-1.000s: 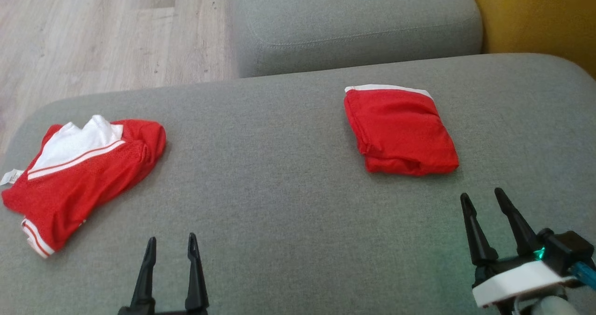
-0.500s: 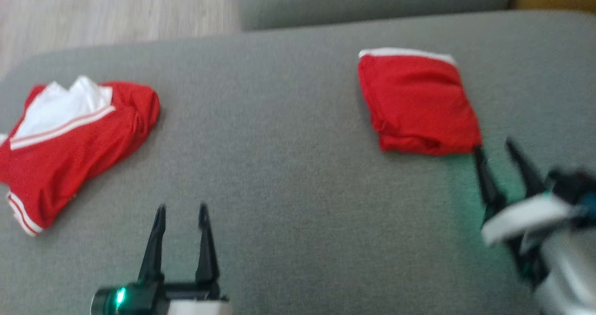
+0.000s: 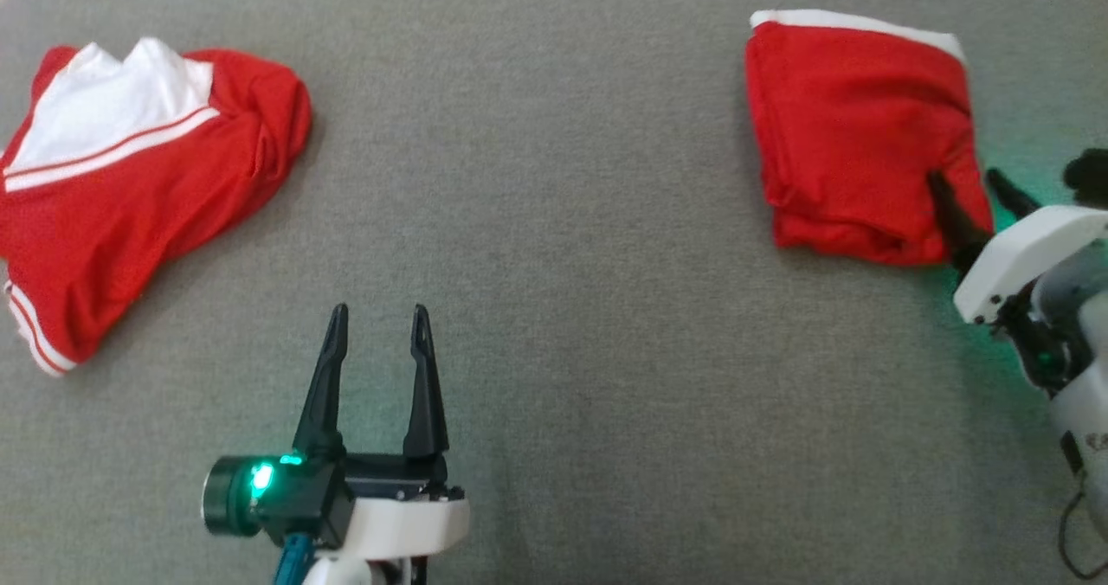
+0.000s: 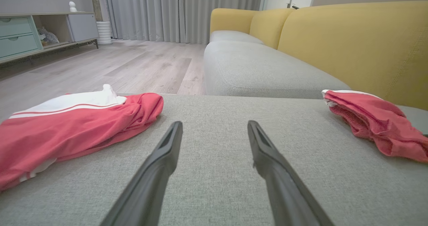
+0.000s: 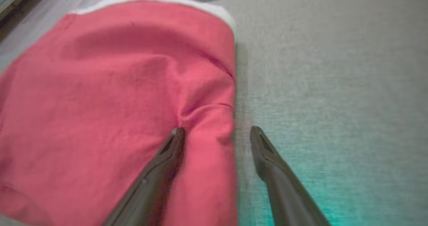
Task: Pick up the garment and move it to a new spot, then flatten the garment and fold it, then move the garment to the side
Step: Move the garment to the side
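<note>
At the far left I see a crumpled red-and-white garment point(image 3: 130, 196) lying on the grey sofa cushion point(image 3: 563, 221). My left gripper point(image 3: 378, 312) sits near the middle, low over bare cushion, its fingers spread apart and holding nothing. On the right lies the folded red garment point(image 3: 853, 135), with white trim along its far edge. My right gripper point(image 3: 963, 175) straddles that garment's near right edge, fingers point(image 5: 167, 159) open. One tip dents the cloth and the other is over the cushion just beside it.
</note>
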`<state>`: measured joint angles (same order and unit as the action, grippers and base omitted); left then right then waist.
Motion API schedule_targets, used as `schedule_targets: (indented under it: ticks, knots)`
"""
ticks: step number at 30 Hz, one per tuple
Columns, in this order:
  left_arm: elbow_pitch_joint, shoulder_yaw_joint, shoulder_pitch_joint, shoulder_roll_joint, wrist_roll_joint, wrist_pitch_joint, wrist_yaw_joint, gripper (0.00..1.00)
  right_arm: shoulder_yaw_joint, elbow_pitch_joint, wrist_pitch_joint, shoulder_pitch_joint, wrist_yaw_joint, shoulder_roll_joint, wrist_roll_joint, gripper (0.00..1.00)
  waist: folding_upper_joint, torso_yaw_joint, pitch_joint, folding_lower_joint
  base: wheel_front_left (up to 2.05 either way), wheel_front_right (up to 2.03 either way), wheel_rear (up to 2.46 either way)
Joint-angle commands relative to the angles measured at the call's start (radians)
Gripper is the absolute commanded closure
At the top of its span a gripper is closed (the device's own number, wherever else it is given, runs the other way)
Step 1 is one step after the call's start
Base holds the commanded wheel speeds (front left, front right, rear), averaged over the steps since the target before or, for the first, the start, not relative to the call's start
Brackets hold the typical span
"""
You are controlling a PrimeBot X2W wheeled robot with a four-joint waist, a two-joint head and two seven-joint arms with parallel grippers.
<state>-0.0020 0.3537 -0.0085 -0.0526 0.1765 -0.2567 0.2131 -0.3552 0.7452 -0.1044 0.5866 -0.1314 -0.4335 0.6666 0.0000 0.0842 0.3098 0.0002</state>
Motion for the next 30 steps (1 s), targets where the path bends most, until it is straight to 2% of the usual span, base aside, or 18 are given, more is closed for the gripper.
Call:
schedule_targets:
  ticks: [1,2,6,9,20,26,28,29,30]
  knots:
    - [-0.025,-0.022,-0.033,0.002,0.009,-0.005,0.01,0.0,-0.028,-0.012,-0.007,0.01,0.001,-0.021,0.019,0.44,0.0,0.008,0.016,-0.0002,0.0,0.0,0.0]
    - [-0.024,-0.021,-0.036,0.002,0.009,-0.005,0.013,0.0,-0.042,-0.008,-0.005,0.015,0.001,-0.021,0.033,1.0,0.0,0.007,0.02,-0.0002,0.0,0.0,0.0]
    - [-0.022,-0.026,-0.047,0.002,0.003,-0.005,0.016,0.0,-0.086,0.006,0.029,0.037,0.001,-0.044,0.06,1.0,0.0,-0.018,0.035,-0.0002,0.0,0.0,0.0]
    - [-0.023,-0.035,-0.054,0.002,-0.009,-0.005,0.012,0.0,-0.114,0.009,0.053,0.06,0.001,-0.085,0.063,1.0,0.0,-0.058,0.053,-0.0002,0.0,0.0,0.0]
    - [-0.017,-0.062,-0.134,0.002,-0.081,-0.005,-0.031,0.0,-0.153,0.039,0.077,0.145,0.001,-0.342,0.053,1.0,0.0,-0.209,0.193,-0.0002,0.0,0.0,0.0]
    - [-0.008,-0.067,-0.178,0.001,-0.111,-0.005,-0.053,0.0,-0.136,0.076,0.129,0.21,0.001,-0.4,-0.02,1.0,0.0,-0.241,0.25,-0.0002,0.0,0.0,0.0]
    - [-0.006,-0.069,-0.19,0.001,-0.119,-0.005,-0.059,0.0,-0.125,0.098,0.152,0.236,0.001,-0.405,-0.052,0.81,0.0,-0.247,0.261,-0.0002,0.0,0.0,0.0]
    - [-0.004,-0.07,-0.195,0.001,-0.122,-0.005,-0.061,0.0,-0.122,0.111,0.159,0.248,0.001,-0.404,-0.07,0.61,0.0,-0.249,0.263,-0.0002,0.0,0.0,0.0]
    - [-0.002,-0.07,-0.199,0.001,-0.124,-0.005,-0.063,0.0,-0.119,0.123,0.168,0.26,0.001,-0.402,-0.09,0.24,0.0,-0.25,0.265,-0.0002,0.0,0.0,0.0]
